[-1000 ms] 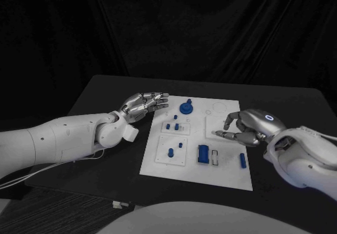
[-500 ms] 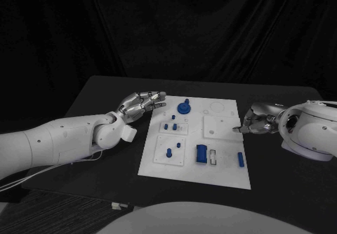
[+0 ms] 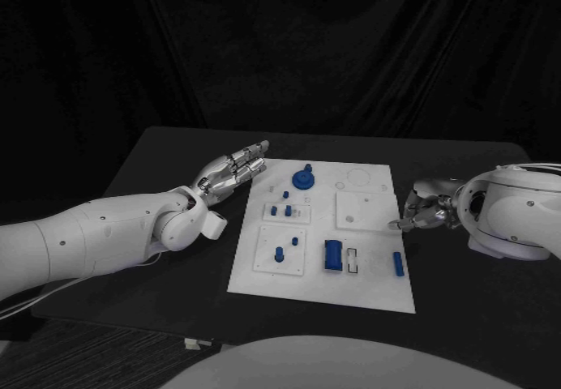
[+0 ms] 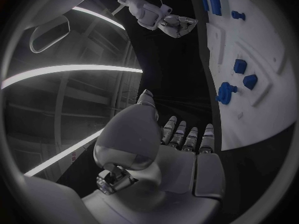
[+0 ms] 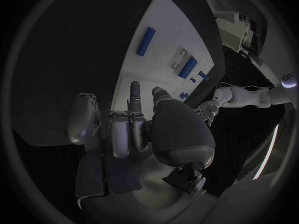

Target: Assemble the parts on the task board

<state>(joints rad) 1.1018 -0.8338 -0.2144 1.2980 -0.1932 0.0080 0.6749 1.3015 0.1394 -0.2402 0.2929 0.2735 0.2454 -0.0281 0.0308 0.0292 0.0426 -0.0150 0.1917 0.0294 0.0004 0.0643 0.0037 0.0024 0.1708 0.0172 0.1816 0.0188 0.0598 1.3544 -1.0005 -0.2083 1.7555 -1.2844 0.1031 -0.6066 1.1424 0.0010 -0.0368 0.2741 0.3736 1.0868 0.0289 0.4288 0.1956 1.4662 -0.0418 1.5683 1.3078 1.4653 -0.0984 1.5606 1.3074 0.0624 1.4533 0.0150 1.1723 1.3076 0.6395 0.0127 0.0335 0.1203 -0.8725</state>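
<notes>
My left hand lies flat and spread at about ten o'clock of the white rectangular plastic task board, just off its left edge over the black counter. Its fingers are stretched out side by side and hold nothing. I judge it is parked there to leave the board unobstructed while staying near the round blue knob-topped part standing at the board's twelve o'clock.

My right hand sits at three o'clock, just beside the board's right edge, with the fingers curled in. In the right wrist view those fingers bunch close together, and I see nothing between them, though a very small piece could be hidden. That loose fist off the board reads to me as a hand between jobs, not one carrying a part.

The parts themselves are all on the board. Two short blue pegs stand in a raised oblong plate left of centre. A blue peg stands in the lower left plate at about seven o'clock. A long blue rectangular block lies near six o'clock, and a slim blue bar lies flat toward four o'clock, nearest my right hand. The plain white square plate right of centre has open holes, so I judge that assembly is unfinished and the bar is the natural next pick.
</notes>
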